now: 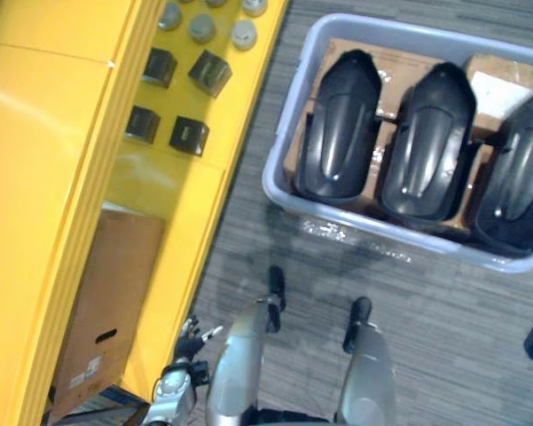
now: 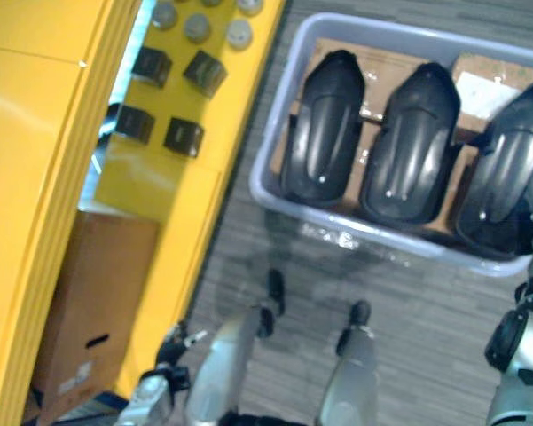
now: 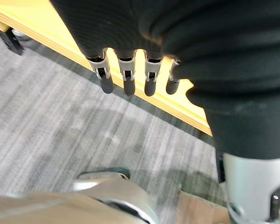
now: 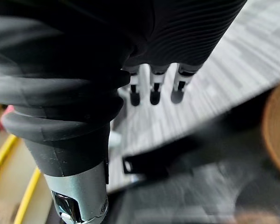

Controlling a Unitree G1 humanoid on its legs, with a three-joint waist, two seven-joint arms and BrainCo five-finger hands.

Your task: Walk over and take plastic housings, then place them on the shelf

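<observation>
One yellow shelf (image 1: 44, 177) runs along the 9 o'clock side of the eye views; it is the deposit surface. One grey tote (image 1: 381, 235) stands on the floor at 1 o'clock. Cardboard packing (image 1: 390, 64) inside it props three plastic housings (image 1: 341, 124) side by side, convex backs up, presumably to present each for a top grasp. Small black blocks (image 1: 210, 71) lie on the shelf at 11 o'clock. Left hand (image 3: 127, 78) and right hand (image 4: 154, 88) hang with fingers relaxed, holding nothing, free for pickup.
</observation>
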